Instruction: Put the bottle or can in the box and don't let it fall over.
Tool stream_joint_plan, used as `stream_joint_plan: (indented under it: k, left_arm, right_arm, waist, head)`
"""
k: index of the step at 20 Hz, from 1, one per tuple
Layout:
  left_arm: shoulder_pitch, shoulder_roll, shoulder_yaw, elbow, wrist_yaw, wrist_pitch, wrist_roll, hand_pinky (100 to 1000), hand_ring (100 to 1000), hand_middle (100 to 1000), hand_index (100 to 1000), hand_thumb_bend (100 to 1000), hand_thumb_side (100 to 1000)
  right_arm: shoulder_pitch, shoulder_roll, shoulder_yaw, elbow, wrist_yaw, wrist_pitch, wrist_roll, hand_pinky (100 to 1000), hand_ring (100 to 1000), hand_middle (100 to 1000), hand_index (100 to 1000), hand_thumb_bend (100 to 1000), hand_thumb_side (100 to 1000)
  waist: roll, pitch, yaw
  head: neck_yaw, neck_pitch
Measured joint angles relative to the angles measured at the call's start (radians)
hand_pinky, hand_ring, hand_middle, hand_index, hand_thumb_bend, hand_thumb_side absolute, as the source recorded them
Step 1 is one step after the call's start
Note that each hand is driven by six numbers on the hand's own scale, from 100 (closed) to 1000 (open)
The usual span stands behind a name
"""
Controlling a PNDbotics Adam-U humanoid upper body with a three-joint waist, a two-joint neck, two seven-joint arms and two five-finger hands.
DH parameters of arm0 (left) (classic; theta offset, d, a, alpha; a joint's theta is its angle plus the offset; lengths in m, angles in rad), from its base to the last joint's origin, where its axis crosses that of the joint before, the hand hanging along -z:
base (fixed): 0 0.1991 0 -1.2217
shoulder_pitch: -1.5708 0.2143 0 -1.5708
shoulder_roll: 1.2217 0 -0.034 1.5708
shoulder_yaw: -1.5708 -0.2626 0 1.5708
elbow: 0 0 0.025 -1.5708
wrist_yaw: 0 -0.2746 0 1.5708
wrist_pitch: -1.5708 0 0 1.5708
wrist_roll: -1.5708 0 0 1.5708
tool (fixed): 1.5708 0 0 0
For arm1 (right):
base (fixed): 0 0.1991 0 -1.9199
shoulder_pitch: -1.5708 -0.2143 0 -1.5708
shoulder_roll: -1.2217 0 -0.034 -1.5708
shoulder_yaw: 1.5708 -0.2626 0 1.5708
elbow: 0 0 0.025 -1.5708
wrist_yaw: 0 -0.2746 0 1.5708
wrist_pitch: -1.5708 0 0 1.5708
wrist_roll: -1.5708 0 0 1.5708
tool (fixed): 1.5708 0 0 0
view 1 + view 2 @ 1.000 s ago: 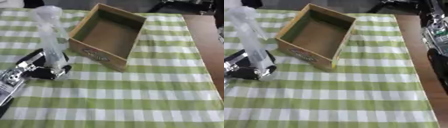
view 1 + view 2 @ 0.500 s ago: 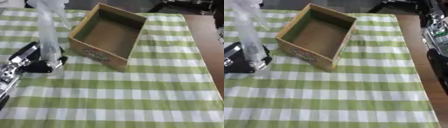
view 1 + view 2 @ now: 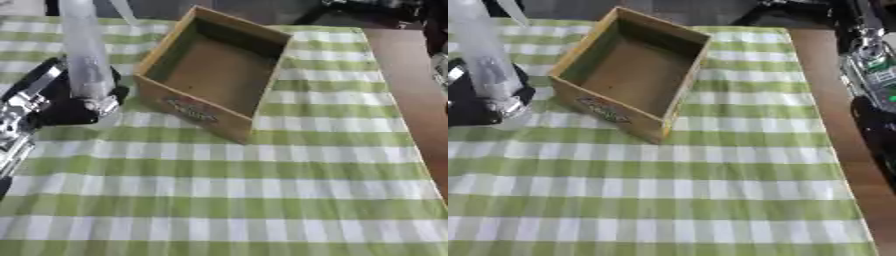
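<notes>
The table [image 3: 262, 200], covered by a green-and-white checked cloth, is carrying an open cardboard box [image 3: 214, 75] near its far edge, set at an angle with one corner pointing toward me. The box is holding nothing; only its bare brown floor is showing.

I am holding the clear bottle [image 3: 85, 55] in my left hand [image 3: 66, 92] near the left edge of the table, just beside the box's left wall and outside it. My fingers are curling round the bottle's lower part, and the bottle is standing close to upright, its top reaching toward the far edge of the table. My left forearm is coming in from the lower left.

My right hand [image 3: 872, 75] is showing at the right edge of the right eye view, off the cloth; I cannot tell how its fingers are set.

Compared with one second ago, the bottle and my left hand are higher above the table.
</notes>
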Motion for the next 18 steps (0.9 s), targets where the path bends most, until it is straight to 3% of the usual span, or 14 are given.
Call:
stream_joint_plan:
  k: [18]
  left_arm:
    - [-0.149,-0.102,0.016,0.040,-0.013,0.008,0.033,830,671,400,393,100,138]
  right_arm:
    - [-0.021,0.000,0.002,0.000,0.001,-0.002,0.012,898,804,843,870,100,810]
  waist:
    - [0.013,0.000,-0.026]
  head:
    - [-0.007,-0.007]
